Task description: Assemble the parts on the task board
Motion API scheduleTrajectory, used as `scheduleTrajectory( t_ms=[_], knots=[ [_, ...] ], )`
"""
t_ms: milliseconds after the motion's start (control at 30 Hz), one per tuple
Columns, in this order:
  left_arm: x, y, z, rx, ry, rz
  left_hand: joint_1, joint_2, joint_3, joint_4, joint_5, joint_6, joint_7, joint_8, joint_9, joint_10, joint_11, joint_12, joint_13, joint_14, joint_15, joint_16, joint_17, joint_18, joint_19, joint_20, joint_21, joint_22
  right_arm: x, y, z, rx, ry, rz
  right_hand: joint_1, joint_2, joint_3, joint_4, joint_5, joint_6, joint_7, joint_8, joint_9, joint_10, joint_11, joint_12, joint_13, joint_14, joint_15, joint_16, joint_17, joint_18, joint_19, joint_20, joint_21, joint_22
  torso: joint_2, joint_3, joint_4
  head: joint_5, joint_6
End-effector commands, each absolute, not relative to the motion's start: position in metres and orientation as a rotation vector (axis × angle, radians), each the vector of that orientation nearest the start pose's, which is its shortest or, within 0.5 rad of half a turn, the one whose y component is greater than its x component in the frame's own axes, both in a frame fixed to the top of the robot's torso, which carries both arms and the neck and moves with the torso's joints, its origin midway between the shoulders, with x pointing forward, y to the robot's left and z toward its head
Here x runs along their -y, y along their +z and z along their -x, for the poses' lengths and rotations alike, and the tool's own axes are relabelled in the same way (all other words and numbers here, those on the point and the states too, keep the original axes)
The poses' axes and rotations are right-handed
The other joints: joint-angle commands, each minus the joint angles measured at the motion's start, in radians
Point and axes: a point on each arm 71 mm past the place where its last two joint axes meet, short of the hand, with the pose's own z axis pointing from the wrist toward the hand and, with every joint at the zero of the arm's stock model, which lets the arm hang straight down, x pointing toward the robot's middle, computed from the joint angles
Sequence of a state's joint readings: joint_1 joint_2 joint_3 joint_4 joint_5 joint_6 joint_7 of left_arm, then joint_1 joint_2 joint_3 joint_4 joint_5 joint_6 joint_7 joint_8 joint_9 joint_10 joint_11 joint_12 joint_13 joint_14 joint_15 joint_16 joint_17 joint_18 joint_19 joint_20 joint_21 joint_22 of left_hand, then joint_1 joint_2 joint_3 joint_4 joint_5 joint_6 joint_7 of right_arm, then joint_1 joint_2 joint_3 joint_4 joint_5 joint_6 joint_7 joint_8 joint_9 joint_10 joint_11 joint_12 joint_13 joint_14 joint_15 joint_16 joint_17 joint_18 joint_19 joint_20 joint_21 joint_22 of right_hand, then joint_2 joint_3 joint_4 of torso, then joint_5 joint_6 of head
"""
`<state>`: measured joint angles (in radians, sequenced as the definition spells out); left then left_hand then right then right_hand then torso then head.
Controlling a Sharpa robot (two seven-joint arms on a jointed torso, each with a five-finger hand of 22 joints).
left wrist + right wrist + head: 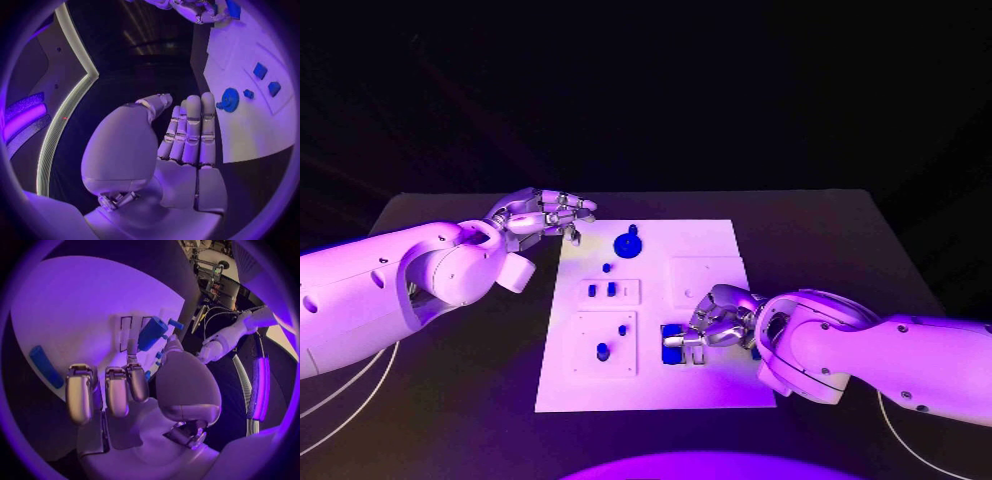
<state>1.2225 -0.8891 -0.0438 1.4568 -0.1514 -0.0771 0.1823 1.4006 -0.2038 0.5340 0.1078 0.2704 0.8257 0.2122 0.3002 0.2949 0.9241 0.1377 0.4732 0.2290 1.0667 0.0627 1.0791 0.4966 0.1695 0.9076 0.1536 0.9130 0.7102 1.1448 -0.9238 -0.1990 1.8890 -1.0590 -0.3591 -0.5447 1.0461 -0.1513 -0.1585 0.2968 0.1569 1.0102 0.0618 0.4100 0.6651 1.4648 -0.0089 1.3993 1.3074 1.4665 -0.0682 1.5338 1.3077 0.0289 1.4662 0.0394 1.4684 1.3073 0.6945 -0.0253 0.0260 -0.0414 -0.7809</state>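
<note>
Nearest the robot, at about four o'clock on the white task board (711, 385), the right hand (718, 322) hangs low over the board's near right corner, its fingers (117, 390) curled down around a blue part (152, 333), which is pinched against the thumb just above a pair of dark-outlined slots in the board. A long blue bar (45, 366) lies flat on the board near that hand.

Toward seven o'clock on the board, a small blue peg (603, 351) stands in a raised square panel. Above it, near nine o'clock, two small blue blocks (600, 290) stand side by side in a smaller panel.

At the far end, around twelve o'clock, a blue gear-shaped part (629, 242) rests on the board near its far edge.

Farthest back, at about ten o'clock, the left hand (542, 216) hovers over the black bench (459, 400) just off the board's far left corner. Its fingers (190, 131) lie close together, extended side by side, the thumb tucked alongside, holding nothing and touching nothing.
</note>
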Motion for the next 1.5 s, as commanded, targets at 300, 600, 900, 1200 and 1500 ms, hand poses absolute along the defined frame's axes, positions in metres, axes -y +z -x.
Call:
scheduleTrajectory(
  t_ms=[300,600,900,1200,1500],
  knots=[
    [-0.237,-0.184,-0.496,-1.723,-1.499,1.009,-0.007,0.003,0.0,0.009,0.002,-0.007,-0.001,0.002,0.0,-0.008,0.001,0.004,-0.002,-0.006,-0.002,0.002,-0.001,0.015,0.003,0.003,-0.006,-0.001,0.163,-0.246,-0.356,-2.189,0.711,-0.268,0.158,0.042,0.036,-0.007,-0.008,0.009,-0.006,-0.004,0.013,0.049,-0.009,0.023,0.171,0.088,-0.011,0.006,0.181,-0.014,0.084,-0.008,0.029,0.244,0.0,0.0003,-0.0014,0.002,-0.001],
    [-0.237,-0.184,-0.496,-1.726,-1.498,1.009,-0.008,0.005,0.0,0.011,0.002,-0.008,-0.001,0.004,0.0,-0.009,0.001,0.006,-0.002,-0.006,-0.002,0.002,-0.001,0.015,0.004,0.003,-0.008,-0.002,0.163,-0.248,-0.354,-2.204,0.709,-0.254,0.194,0.044,0.049,-0.007,-0.007,0.029,-0.013,0.002,0.017,0.056,-0.015,0.037,0.18,0.089,-0.015,0.009,0.188,-0.017,0.087,-0.012,0.041,0.248,0.0,-0.0003,0.0008,0.002,-0.004],
    [-0.237,-0.184,-0.496,-1.726,-1.497,1.01,-0.008,0.005,0.0,0.011,0.002,-0.008,-0.001,0.004,0.0,-0.009,0.001,0.006,-0.002,-0.006,-0.002,0.002,-0.001,0.015,0.004,0.003,-0.008,-0.002,0.166,-0.25,-0.359,-2.198,0.676,-0.258,0.202,0.067,0.058,-0.006,-0.008,0.031,-0.014,-0.001,0.016,0.057,-0.016,0.038,0.182,0.089,-0.017,0.009,0.188,-0.017,0.087,-0.014,0.041,0.248,0.0,-0.0006,0.0005,0.002,-0.005],
    [-0.237,-0.184,-0.496,-1.726,-1.497,1.01,-0.008,0.006,0.001,0.013,0.002,-0.008,-0.001,0.004,0.0,-0.01,0.001,0.007,-0.002,-0.006,-0.002,0.002,-0.002,0.015,0.004,0.003,-0.009,-0.003,0.171,-0.251,-0.364,-2.17,0.656,-0.235,0.206,0.086,0.062,-0.007,-0.009,0.033,-0.015,-0.002,0.015,0.057,-0.017,0.037,0.182,0.089,-0.018,0.009,0.187,-0.016,0.086,-0.015,0.037,0.246,-0.001,0.0002,0.0002,0.003,-0.006],
    [-0.238,-0.184,-0.496,-1.725,-1.495,1.011,-0.008,0.007,0.001,0.013,0.002,-0.008,-0.001,0.005,0.0,-0.01,0.001,0.007,-0.002,-0.006,-0.002,0.003,-0.002,0.015,0.005,0.003,-0.01,-0.004,0.174,-0.252,-0.363,-2.184,0.658,-0.207,0.239,0.087,0.063,-0.014,-0.009,0.033,-0.016,-0.008,0.013,0.057,-0.018,0.036,0.182,0.089,-0.018,0.008,0.186,-0.016,0.086,-0.016,0.038,0.246,0.0,-0.0003,-0.0006,0.004,-0.009]
  ],
)
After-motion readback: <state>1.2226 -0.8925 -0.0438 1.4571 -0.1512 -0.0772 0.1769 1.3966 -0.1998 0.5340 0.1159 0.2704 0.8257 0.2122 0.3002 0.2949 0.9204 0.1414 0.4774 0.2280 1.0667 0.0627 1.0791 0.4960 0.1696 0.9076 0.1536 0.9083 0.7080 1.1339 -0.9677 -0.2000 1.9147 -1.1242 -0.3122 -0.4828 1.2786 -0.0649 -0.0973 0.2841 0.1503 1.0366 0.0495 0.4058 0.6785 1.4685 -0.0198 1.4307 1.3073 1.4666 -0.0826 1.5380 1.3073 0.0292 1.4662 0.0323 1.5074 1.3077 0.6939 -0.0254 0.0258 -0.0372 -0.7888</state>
